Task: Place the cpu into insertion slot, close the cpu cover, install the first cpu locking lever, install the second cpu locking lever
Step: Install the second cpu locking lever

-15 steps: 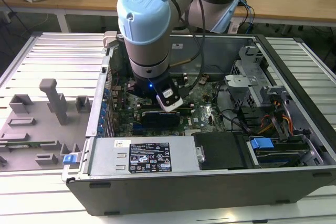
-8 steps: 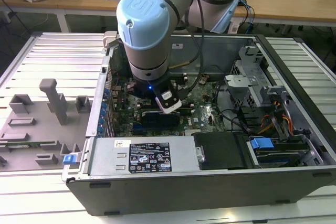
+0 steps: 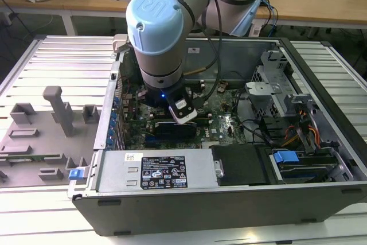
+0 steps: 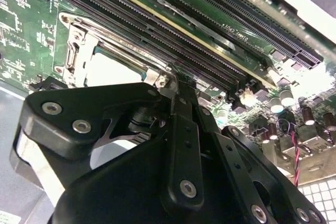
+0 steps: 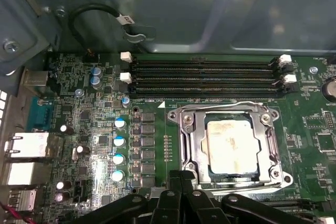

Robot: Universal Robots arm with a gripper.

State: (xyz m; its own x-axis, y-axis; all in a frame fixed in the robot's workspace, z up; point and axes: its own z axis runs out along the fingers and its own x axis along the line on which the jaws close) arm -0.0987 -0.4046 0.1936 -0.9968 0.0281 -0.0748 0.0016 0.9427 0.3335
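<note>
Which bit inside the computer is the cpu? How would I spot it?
Find the green motherboard in the first wrist view, then the shiny metal cpu cover below the long black memory slots. The cpu is the pale square in its window, the one flat smooth plate there.

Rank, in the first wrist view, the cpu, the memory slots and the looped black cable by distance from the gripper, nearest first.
1. cpu, seated in the socket beside the gripper.
2. memory slots, beyond the socket.
3. looped black cable, against the case wall, farthest.

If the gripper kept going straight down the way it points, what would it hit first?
Most likely the near edge of the cpu cover closed around the cpu, just ahead of the gripper; depth is hard to judge.
</note>
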